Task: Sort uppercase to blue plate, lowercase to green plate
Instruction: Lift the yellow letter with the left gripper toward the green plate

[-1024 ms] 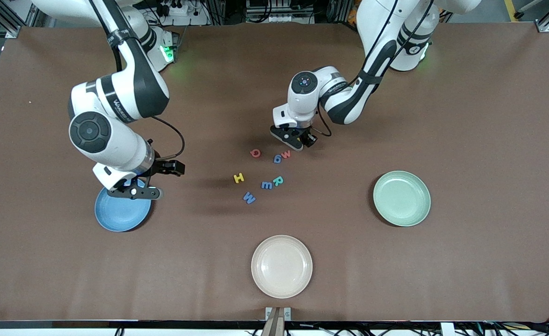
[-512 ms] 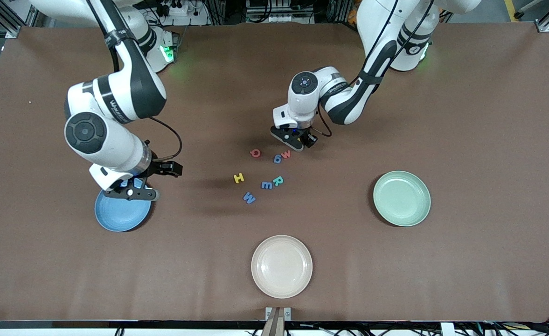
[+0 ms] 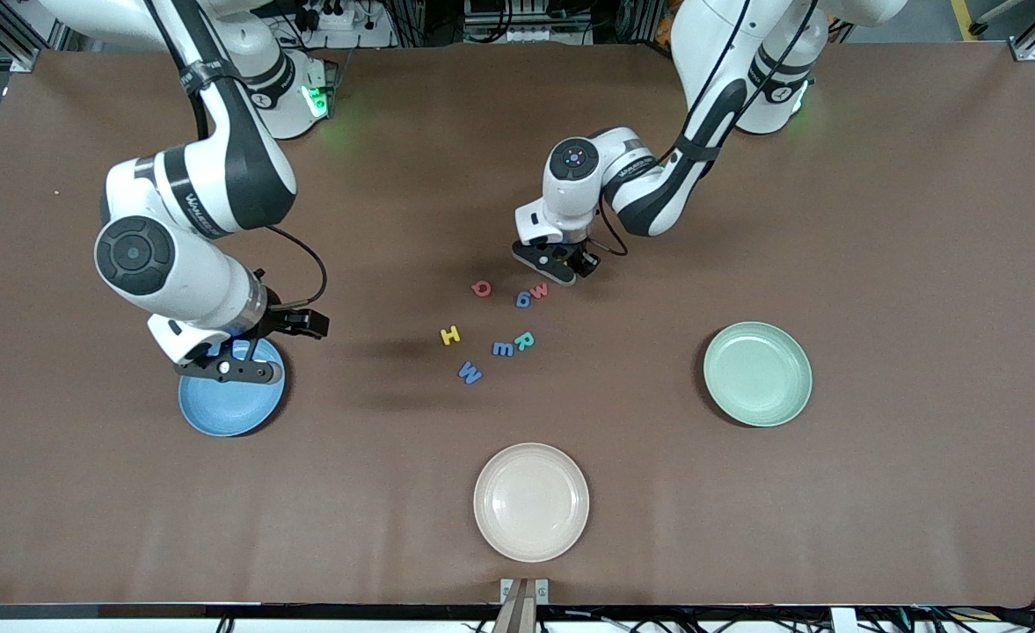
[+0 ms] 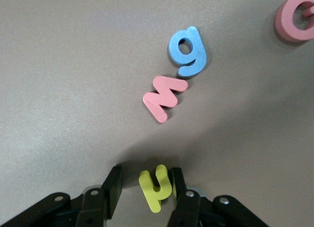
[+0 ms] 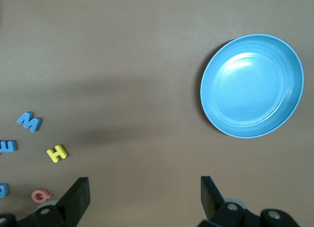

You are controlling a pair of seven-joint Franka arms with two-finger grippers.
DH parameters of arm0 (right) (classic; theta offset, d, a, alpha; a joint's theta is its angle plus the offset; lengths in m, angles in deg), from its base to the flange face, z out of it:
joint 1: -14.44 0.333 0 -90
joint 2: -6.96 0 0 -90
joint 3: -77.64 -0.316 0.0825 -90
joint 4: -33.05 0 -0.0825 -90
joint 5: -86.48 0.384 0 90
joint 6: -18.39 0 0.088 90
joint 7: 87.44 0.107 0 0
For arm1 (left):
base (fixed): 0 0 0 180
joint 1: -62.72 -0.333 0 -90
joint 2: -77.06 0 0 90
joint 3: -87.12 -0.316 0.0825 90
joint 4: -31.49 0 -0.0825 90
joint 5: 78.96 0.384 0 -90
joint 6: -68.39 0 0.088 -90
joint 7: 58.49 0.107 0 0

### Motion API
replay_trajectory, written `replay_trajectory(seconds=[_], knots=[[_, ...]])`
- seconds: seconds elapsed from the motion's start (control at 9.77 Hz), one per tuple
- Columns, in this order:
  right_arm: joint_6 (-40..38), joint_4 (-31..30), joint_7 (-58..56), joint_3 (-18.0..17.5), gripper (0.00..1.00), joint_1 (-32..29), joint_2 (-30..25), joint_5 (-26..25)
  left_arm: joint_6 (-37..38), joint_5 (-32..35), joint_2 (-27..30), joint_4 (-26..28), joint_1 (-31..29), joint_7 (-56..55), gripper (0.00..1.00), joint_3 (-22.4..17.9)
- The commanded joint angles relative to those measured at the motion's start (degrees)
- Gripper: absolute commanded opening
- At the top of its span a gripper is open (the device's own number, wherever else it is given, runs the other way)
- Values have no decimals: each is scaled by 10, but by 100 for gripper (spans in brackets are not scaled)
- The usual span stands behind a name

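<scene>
Two grippers we run: left gripper (image 4: 147,190) closes on yellow h (image 4: 156,188) near red w (image 4: 164,97); right gripper (image 3: 229,369) gapes over blue plate (image 3: 227,409).

This is a robotics lab or test cell. A large table (image 3: 878,220) covered in brown cloth carries two white robot arms bolted along one edge, framed by aluminium profile rails (image 3: 7,35), with power strips and bundled cables (image 3: 332,18) crowding the floor past the table's edges.
</scene>
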Motion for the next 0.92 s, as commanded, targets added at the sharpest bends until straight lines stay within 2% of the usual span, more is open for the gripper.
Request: replay_trajectory(seconds=[0.0,0.31,0.51,0.61,0.82], knots=[[15,6,-4,-4,100,-5,-4,2,0,8,-8,-1,-4,-20,44,5],[14,7,-27,-3,100,-10,-1,1,0,8,-8,-1,-4,-19,39,5],[8,7,-42,-3,100,-41,-4,1,0,8,-8,-1,-4,-19,37,5],[10,7,-50,-3,100,-62,-4,0,0,7,-8,-1,-4,-18,32,5],[16,9,-50,-2,100,-90,-2,-8,0,7,-8,-2,-4,-19,3,5]])
